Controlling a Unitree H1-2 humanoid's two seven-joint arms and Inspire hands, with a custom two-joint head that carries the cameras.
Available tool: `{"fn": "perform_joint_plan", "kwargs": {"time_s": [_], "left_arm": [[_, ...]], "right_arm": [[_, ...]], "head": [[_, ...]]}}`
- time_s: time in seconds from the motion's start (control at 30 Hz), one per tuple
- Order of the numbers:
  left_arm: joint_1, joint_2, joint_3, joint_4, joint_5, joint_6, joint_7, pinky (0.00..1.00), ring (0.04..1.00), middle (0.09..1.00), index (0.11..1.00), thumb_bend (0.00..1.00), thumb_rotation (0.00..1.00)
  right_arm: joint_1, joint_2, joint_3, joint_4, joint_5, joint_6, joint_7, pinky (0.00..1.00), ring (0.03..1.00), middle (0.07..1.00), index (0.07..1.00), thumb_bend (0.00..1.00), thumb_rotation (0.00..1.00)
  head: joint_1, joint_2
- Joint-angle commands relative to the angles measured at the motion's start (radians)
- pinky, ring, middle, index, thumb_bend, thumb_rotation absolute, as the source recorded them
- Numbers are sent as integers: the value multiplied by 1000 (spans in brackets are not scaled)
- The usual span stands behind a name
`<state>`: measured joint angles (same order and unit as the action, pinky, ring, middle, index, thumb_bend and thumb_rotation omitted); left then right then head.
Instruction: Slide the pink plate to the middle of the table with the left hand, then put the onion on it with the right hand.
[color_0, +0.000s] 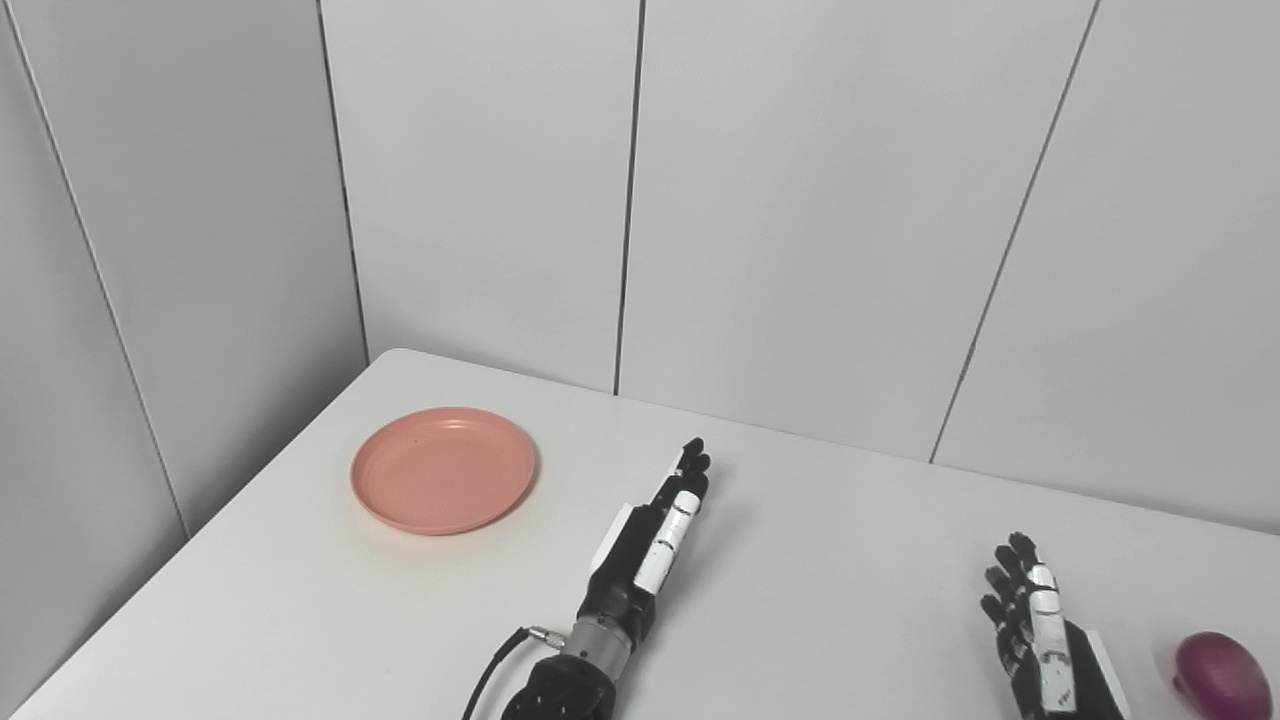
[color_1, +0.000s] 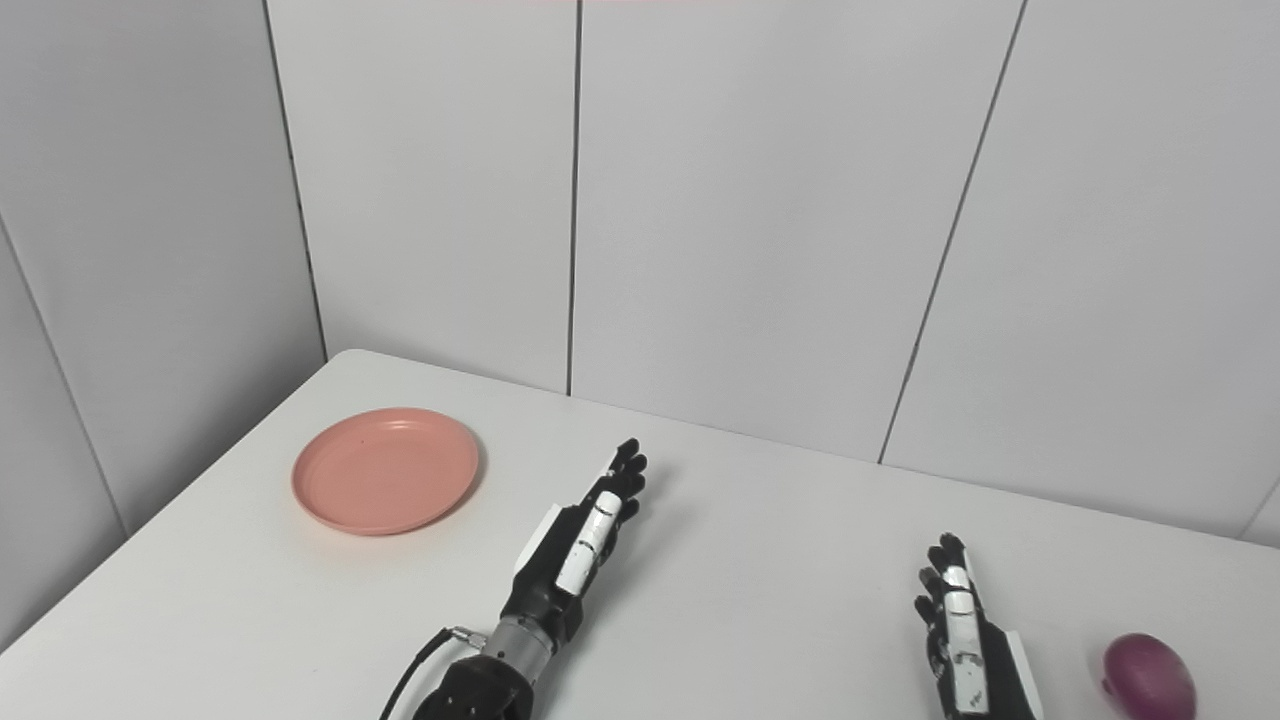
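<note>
Sliding the plate (color_0: 443, 469) came first. It sat far left on the desk (color_0: 820, 560), apart from the left hand (color_0: 650, 545), which was flat, open and empty. That hand should hook the far-left rim and pull gently. The onion (color_0: 1222, 676) lay near right, beside the open right hand (color_0: 1040, 630).

My white counter (color_0: 820, 560), pink plate (color_0: 443, 469) lying far left near its corner, purple onion (color_0: 1222, 676) lying far right
</note>
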<state>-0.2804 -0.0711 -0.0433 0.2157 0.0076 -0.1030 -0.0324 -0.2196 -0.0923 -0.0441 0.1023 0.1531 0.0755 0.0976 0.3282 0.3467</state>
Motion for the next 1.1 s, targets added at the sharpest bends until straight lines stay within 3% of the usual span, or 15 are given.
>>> {"fn": "perform_joint_plan", "kwargs": {"time_s": [0.0,0.47,1.07], "left_arm": [[-60,24,3,-44,-17,1,-23,982,986,995,992,612,1000],[-101,172,103,-104,-99,73,-56,978,970,979,976,638,1000],[-150,328,262,-51,-208,124,-65,944,949,950,943,624,1000]], "right_arm": [[-32,0,-5,-40,11,13,4,1000,1000,1000,1000,430,1000],[-23,3,-5,-86,-4,28,-7,1000,1000,1000,1000,313,1000],[-14,8,-10,-138,10,88,-6,1000,1000,1000,1000,278,1000]], "head": [[2,-1],[26,-24],[34,-18]]}}
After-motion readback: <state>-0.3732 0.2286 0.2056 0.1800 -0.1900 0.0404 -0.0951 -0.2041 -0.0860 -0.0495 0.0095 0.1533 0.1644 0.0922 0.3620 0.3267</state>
